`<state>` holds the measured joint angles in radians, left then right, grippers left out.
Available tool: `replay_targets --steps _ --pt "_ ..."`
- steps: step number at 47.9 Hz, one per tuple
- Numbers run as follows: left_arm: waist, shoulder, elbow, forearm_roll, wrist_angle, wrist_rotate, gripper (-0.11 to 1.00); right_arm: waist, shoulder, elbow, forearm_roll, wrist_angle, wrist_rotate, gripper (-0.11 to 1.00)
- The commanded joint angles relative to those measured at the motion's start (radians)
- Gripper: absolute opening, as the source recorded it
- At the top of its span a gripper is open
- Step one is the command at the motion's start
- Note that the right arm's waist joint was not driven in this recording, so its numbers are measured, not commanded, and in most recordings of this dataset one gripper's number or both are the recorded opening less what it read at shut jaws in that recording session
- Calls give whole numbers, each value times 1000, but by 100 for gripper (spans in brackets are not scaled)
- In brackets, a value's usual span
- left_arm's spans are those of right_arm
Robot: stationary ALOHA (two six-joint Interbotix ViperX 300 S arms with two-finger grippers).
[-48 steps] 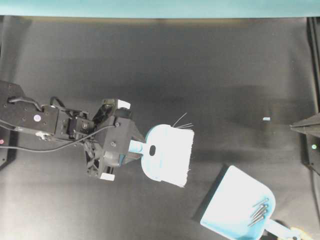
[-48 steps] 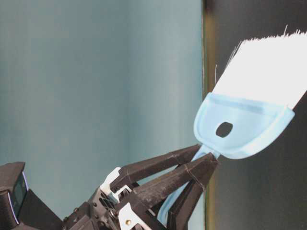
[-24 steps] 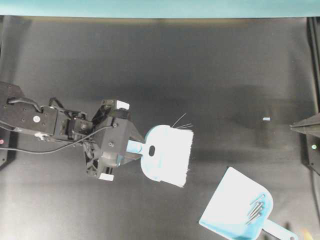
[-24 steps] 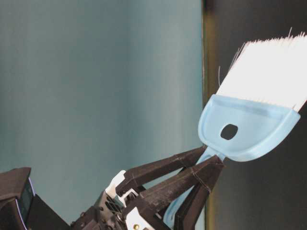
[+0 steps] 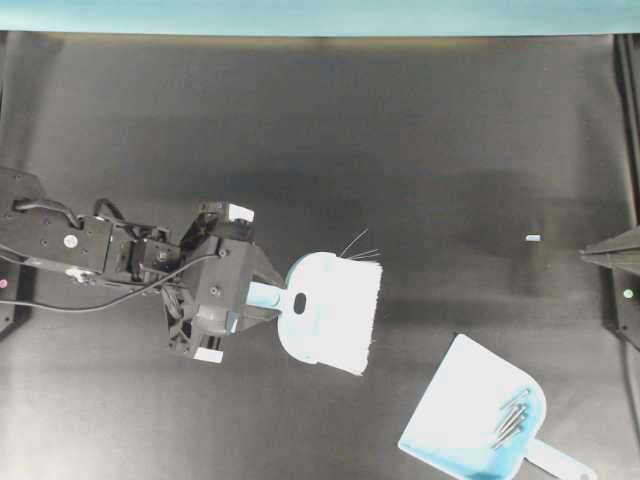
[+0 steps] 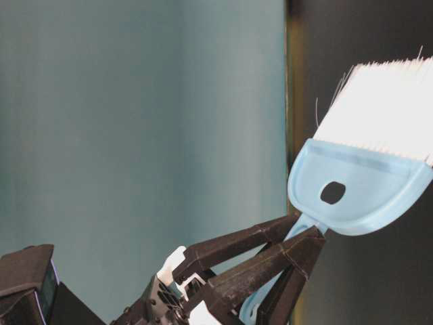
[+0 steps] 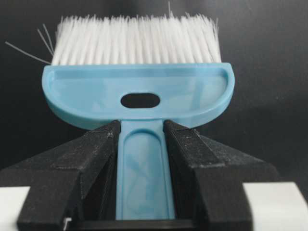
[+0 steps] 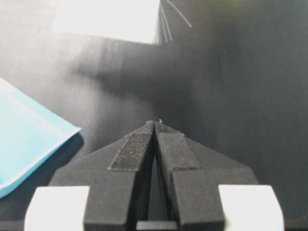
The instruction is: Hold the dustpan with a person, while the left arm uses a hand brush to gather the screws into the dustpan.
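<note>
Black tabletop [image 5: 400,130], teal wall behind. Left gripper [image 7: 142,144] pinching hand brush [image 5: 330,312] handle, bristles pointing toward dustpan [image 5: 470,410] lying well apart, lower right. Screws [image 5: 512,418] already inside pan. Right gripper [image 8: 155,126] pressed together, empty, parked.

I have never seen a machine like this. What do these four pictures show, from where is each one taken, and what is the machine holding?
It is a robot with two black arms over a dark table. One picture looks straight down from above, one looks from table height, and two come from cameras mounted on the wrists. The left gripper is closed on the handle of a pale blue brush, as its wrist camera shows close up. The right gripper is shut and holds nothing; from above only its tip shows at the right edge. A light blue dustpan lies on the table at the lower right, with several grey screws already inside it. No person's hand is visible.
</note>
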<state>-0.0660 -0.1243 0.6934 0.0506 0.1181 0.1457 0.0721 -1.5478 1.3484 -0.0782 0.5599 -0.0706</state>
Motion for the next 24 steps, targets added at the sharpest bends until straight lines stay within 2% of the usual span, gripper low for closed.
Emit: replay_targets --steps 1,24 --pt "-2 -9 -6 2 -11 -2 32 0 5 -18 -3 -5 -6 0" --pt "-23 51 -14 2 -31 2 32 0 5 -18 -3 -5 -6 0"
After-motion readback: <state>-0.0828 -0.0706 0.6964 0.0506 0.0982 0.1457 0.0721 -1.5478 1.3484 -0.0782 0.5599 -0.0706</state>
